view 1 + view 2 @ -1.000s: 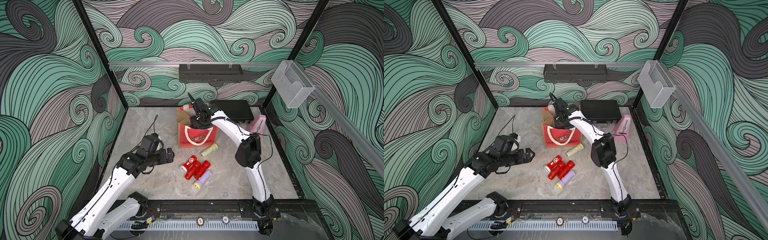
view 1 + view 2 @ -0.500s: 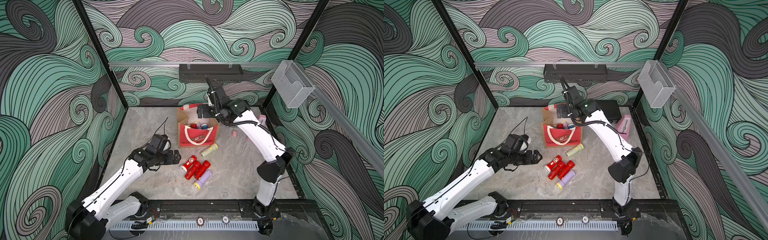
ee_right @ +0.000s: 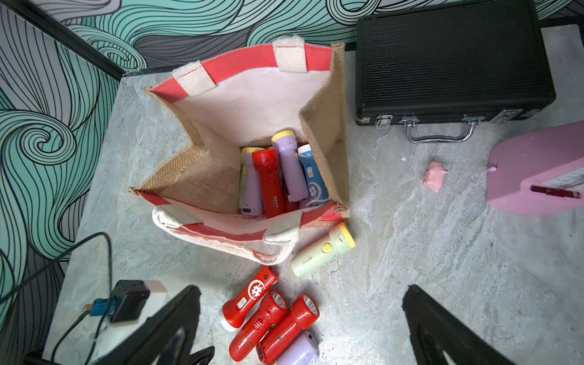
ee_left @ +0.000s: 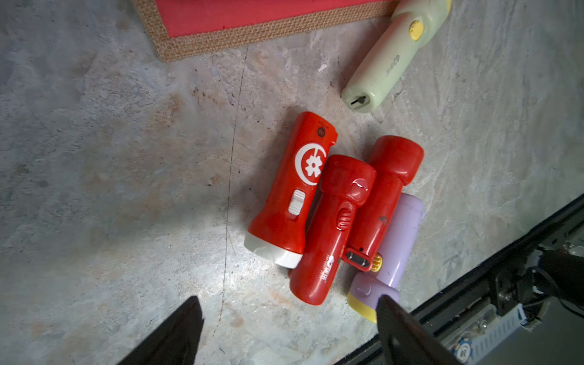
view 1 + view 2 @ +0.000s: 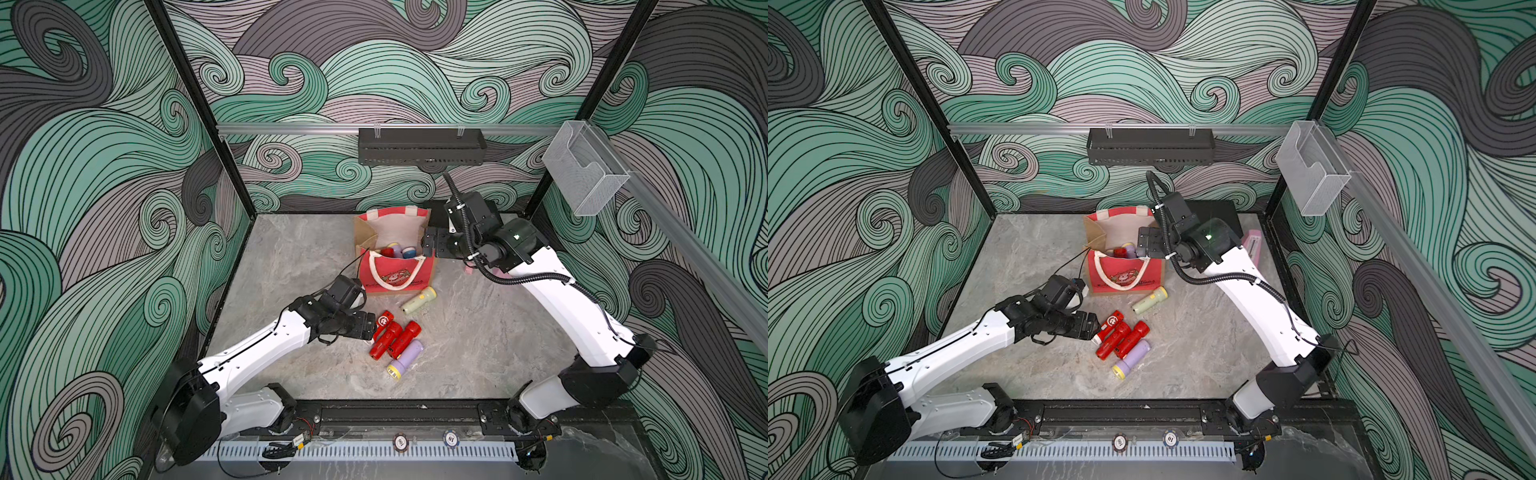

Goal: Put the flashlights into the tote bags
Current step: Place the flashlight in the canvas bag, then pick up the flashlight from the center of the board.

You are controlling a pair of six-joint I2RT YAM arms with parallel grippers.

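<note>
You have bare table (image 5: 291, 266) left of the tote bag (image 5: 397, 276) and right of the five loose flashlights (image 5: 1144, 351) in front of it. The black case (image 3: 452, 63) and pink metronome (image 3: 537, 177) crowd the far right corner, and the front rail (image 5: 395, 409) runs near the lilac flashlight (image 5: 406, 358). Your left gripper (image 5: 368, 328) hangs low by the three red flashlights (image 5: 392, 338), fingers (image 4: 186, 319) wide and empty; one tip overlaps the lilac one's yellow rim, contact unclear. The pale green flashlight (image 5: 419, 300) lies just beside the bag's front. Your right gripper (image 5: 432, 245) stands spread and empty at the bag's right edge, with more flashlights leaning inside. A second ago it was down in the bag's mouth and the left arm was over the bare left side; the five on the table have not shifted.
</note>
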